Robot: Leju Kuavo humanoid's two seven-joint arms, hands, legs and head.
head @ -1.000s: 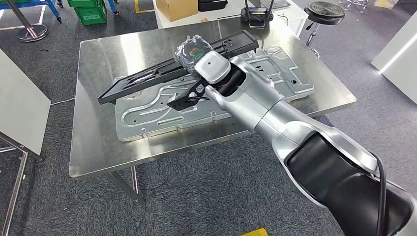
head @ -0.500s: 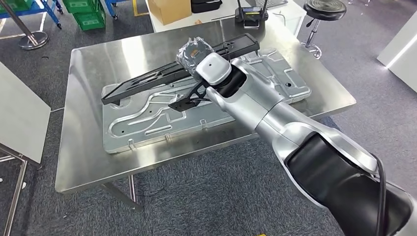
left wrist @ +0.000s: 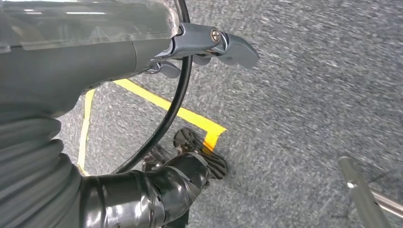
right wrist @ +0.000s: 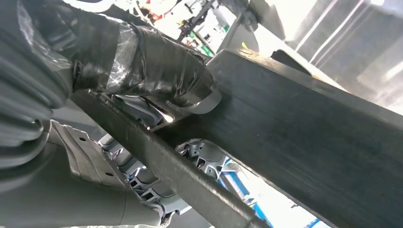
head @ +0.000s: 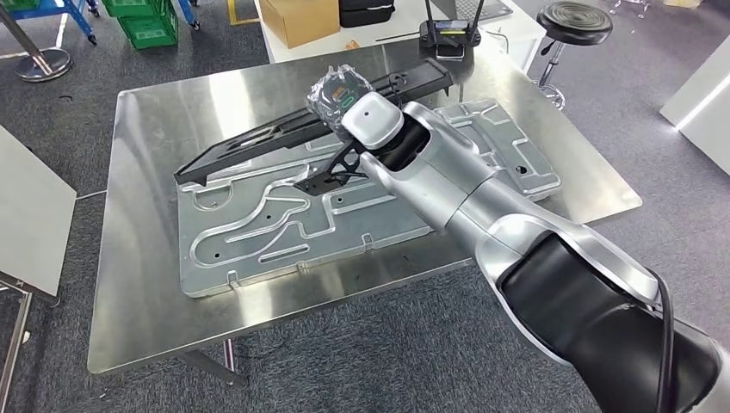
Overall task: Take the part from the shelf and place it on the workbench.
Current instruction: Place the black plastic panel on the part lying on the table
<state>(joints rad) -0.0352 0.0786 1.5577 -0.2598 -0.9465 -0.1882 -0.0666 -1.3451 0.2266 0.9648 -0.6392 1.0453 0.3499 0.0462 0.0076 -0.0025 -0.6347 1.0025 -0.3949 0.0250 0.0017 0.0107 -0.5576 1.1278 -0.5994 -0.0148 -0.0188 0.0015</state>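
A long black frame-like part (head: 258, 138) hangs tilted over the steel workbench (head: 163, 112), above a large silver stamped plate (head: 284, 224) lying there. My right hand (head: 338, 93), wrapped in clear film, grips the part near its middle; the arm hides the part's lower strut. In the right wrist view the taped thumb (right wrist: 157, 71) presses against the black part (right wrist: 304, 123). My left hand (left wrist: 95, 52) hangs over grey carpet with its fingers (left wrist: 228, 45) spread out, holding nothing.
Behind the workbench stands a white table with a cardboard box (head: 299, 19) and a black device with antennas (head: 449, 34). A black stool (head: 577, 21) is at the back right, green crates (head: 142, 24) at the back left, a white panel (head: 26, 215) to the left. Yellow tape (left wrist: 190, 116) marks the floor.
The whole picture has shifted, so the camera moved: the workbench now looks nearer and wider. My right hand still holds the black part over the silver plate in the same way.
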